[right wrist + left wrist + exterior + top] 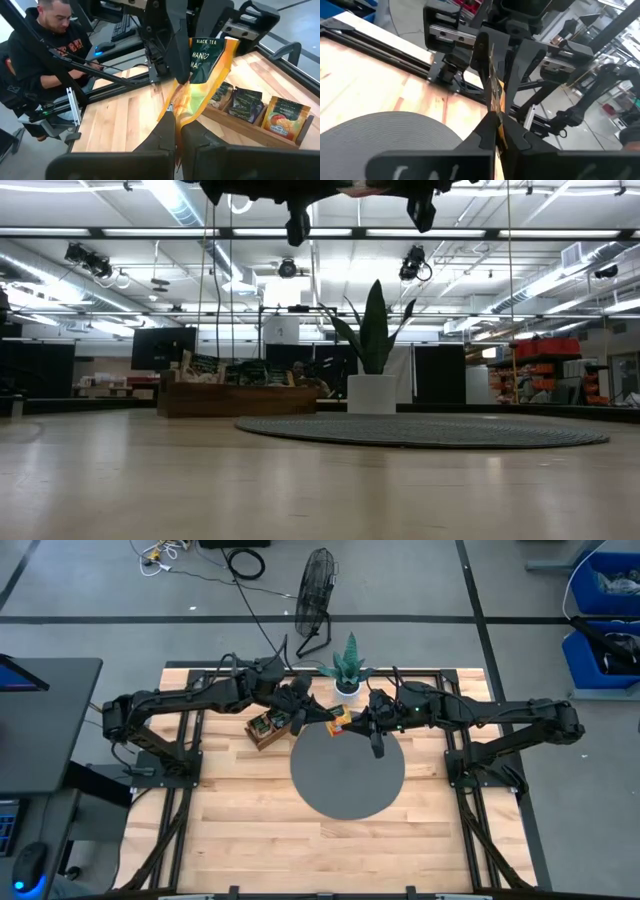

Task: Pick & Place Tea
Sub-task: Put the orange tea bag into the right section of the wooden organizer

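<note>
- The orange tea sachet (340, 721) hangs above the table, just above the centre of the high view, at the grey mat's (347, 778) upper edge.
- Left gripper (312, 717) pinches one end.
- Right gripper (356, 723) pinches the other end.
- More sachets stand in the wooden tray (265, 730), left of centre.

Both tools, left (318, 718) and right (352, 724), grip one orange sachet (339, 720) above the round mat's (347, 778) edge.

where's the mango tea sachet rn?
The orange mango tea sachet is held in the air between the left gripper and right gripper, both shut on it, just inside the far rim of the round grey mat, to the right of the wooden tray and in front of the potted plant.
</note>
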You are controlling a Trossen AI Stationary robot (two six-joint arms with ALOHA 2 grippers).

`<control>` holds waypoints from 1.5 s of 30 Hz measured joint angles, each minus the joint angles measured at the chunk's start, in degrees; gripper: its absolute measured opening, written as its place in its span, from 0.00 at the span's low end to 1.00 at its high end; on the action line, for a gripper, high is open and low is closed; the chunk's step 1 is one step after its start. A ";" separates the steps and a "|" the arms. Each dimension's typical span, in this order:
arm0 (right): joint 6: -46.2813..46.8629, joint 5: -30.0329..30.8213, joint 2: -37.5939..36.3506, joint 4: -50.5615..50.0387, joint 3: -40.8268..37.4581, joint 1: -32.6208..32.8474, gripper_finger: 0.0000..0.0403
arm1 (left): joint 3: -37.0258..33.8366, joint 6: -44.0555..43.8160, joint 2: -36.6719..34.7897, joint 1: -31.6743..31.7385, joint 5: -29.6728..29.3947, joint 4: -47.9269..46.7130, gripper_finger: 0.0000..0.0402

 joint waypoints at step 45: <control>8.27 6.38 -5.70 -6.98 0.02 0.02 0.64 | -23.39 12.26 -1.42 8.61 -39.02 2.03 0.00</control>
